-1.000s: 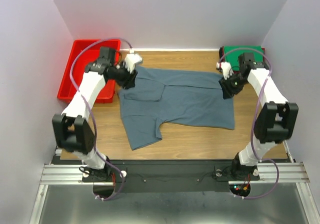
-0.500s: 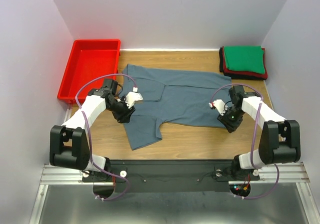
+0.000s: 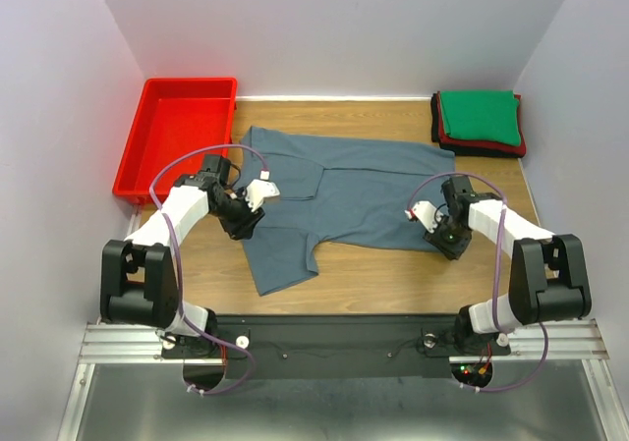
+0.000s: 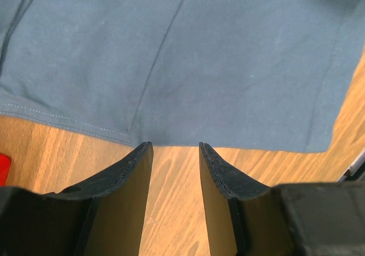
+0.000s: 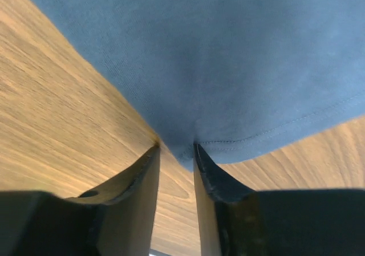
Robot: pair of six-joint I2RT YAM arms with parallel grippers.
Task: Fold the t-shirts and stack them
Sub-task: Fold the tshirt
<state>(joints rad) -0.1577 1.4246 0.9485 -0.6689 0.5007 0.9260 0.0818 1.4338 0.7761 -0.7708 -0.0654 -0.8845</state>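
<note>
Slate blue-grey t-shirt (image 3: pixel 354 195) lay spread flat on the wooden table (image 3: pixel 393 274), left gripper (image 4: pixel 174 146) open and empty at its left edge, right gripper (image 5: pixel 177 147) narrowly parted at its near-right corner, clamping nothing.

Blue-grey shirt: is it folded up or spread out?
Mostly spread out. The blue-grey shirt lies wide across the table, one sleeve sticking out on the near side; only its far edge looks turned over.

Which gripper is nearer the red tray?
Left. The left gripper is by the blue-grey t-shirt, close to the red tray; the right gripper is at the cloth's opposite side.
</note>
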